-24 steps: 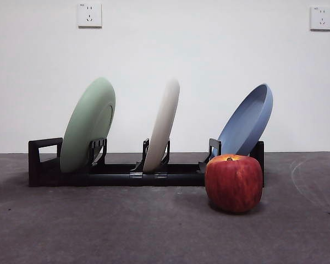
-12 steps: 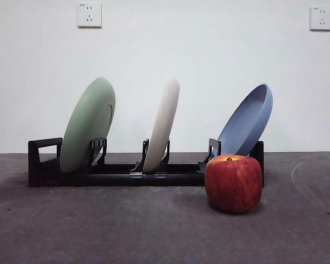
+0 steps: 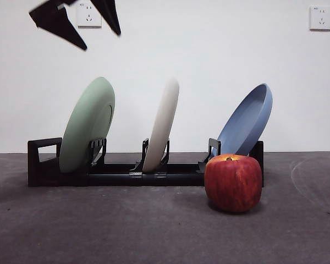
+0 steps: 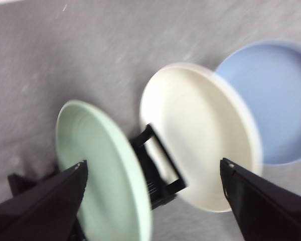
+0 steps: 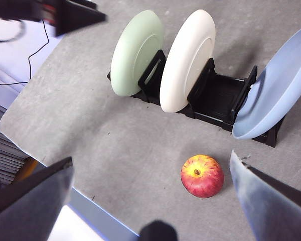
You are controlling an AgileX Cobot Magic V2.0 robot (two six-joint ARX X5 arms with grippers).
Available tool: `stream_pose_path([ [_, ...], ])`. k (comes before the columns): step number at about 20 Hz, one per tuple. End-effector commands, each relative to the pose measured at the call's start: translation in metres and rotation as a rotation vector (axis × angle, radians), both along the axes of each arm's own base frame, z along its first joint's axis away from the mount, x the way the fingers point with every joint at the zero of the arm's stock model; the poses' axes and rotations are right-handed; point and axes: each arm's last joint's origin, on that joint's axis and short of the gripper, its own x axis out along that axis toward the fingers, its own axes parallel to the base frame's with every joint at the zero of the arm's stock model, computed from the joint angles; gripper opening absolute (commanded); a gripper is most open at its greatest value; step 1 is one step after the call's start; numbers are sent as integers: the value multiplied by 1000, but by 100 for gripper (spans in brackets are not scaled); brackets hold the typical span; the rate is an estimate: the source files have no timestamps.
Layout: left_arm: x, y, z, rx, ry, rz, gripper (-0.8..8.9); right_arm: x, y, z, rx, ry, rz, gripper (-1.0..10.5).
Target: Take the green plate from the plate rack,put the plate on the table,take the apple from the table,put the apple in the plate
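Note:
The green plate (image 3: 88,124) stands tilted in the left slot of the black plate rack (image 3: 44,162) on the grey table (image 3: 126,231). The apple (image 3: 234,182) sits on the table in front of the rack's right end. My left gripper (image 3: 102,41) is open and empty, high above the green plate and apart from it. Its wrist view, blurred, shows its jaws (image 4: 153,161) wide apart over the green plate (image 4: 100,170) and the rack (image 4: 158,173). My right gripper (image 5: 150,156) is open and empty, high over the table, looking down on the plate (image 5: 135,52), rack (image 5: 215,98) and apple (image 5: 202,175).
A cream-white plate (image 3: 162,124) stands in the rack's middle slot and a blue plate (image 3: 247,121) leans in the right slot. A white wall with an outlet (image 3: 321,17) is behind. The table's edge (image 5: 90,201) shows in the right wrist view.
My left gripper has come into the front view at the top left, above the green plate. The plates, the rack and the apple have not moved.

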Motion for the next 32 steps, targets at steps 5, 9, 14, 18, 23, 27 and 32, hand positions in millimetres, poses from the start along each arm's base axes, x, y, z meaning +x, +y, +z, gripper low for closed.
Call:
stream_pose_path([
  [5, 30, -11, -40, 111, 67, 69, 440, 0, 0, 2, 10, -4, -6, 595],
  [9, 39, -14, -54, 121, 93, 68, 439, 0, 0, 2, 10, -3, -6, 595],
  [14, 40, -14, -55, 122, 99, 67, 405, 0, 0, 2, 9, -3, -7, 594],
  [18, 40, -14, -56, 121, 102, 65, 165, 0, 0, 2, 10, -4, -6, 594],
  [23, 39, -15, -56, 107, 108, 50, -11, 0, 0, 2, 10, -4, -6, 594],
  [27, 37, -17, -49, 56, 129, 0, -9, 0, 0, 2, 10, -4, -6, 594],
  [32, 30, -16, 6, 17, 63, -19, -9, 0, 0, 2, 10, -5, -6, 593],
])
